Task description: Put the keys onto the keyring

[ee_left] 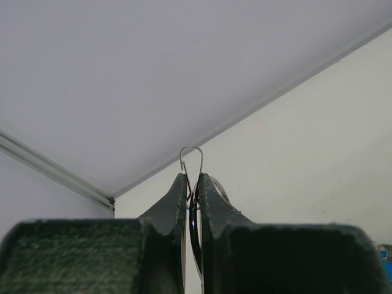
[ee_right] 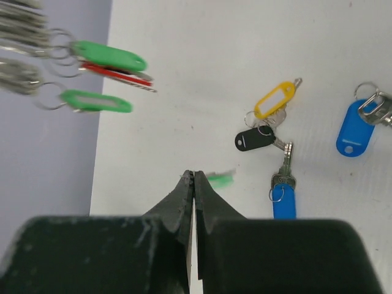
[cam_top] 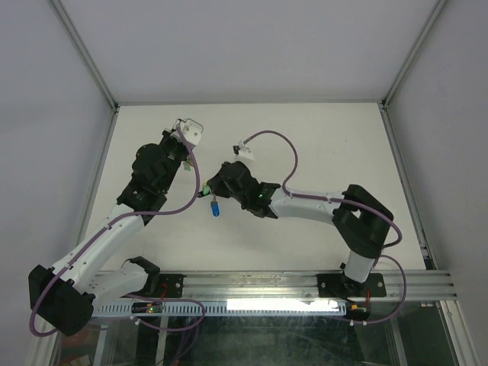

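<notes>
Your right gripper (ee_right: 194, 176), shut and seemingly empty, has the loose keys (ee_right: 254, 139) ahead and rightward on the table (ee_right: 184, 61); your left gripper (ee_left: 193, 184) is clamped on the keyring (ee_left: 191, 147).

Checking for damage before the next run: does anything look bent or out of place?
Yes. The keyring, pinched in the shut left tool, pokes above its tips as a narrow teardrop with a hooked free end, not a round ring. It may be merely spread open.

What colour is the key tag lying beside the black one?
Yellow tag, best seen in the right wrist view.
</notes>
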